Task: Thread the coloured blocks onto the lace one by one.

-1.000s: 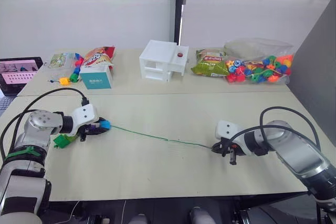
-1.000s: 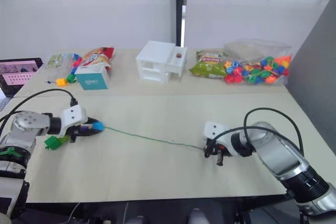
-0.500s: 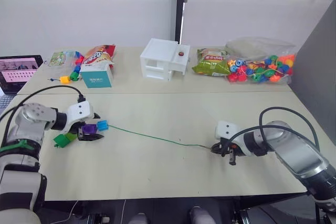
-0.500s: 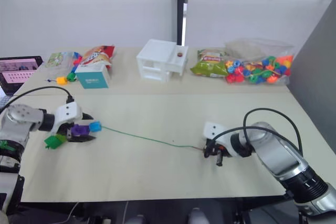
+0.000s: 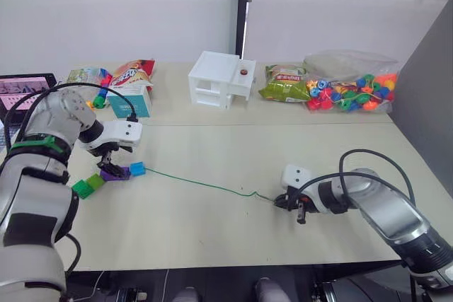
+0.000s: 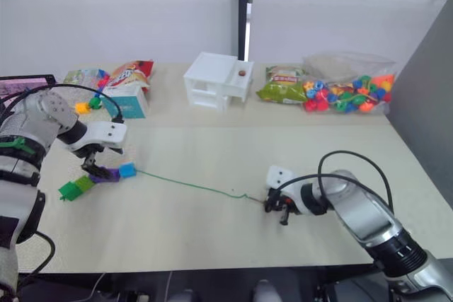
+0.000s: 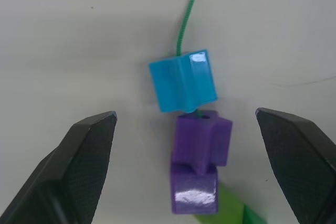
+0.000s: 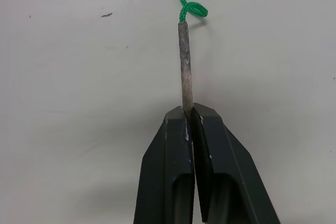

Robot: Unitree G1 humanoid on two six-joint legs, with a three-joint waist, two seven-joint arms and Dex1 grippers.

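Note:
The coloured blocks lie in a row on the table at the left, strung on the lace: a blue cube (image 5: 137, 169), two purple cubes (image 7: 202, 137), then a light green block (image 5: 95, 181) and a dark green cube (image 5: 82, 189). My left gripper (image 7: 185, 114) hovers just above the blue and purple cubes, open wide and touching nothing. The thin green lace (image 5: 198, 182) runs from the blue cube rightward across the table. Its stiff brownish tip (image 8: 184, 61) is pinched in my right gripper (image 8: 189, 111), which is shut on it low over the table.
Along the back stand a teal box (image 5: 130, 102), a small white drawer unit (image 5: 219, 80), snack bags (image 5: 283, 84) and a clear bag of rounded beads (image 5: 350, 90). A laptop screen (image 5: 18, 93) sits at the far left. A grey wall borders the right side.
My left gripper opened, let go of the blocks and lifted up and back; the blocks now rest on the table. My right gripper shifted slightly left, leaving the lace slacker.

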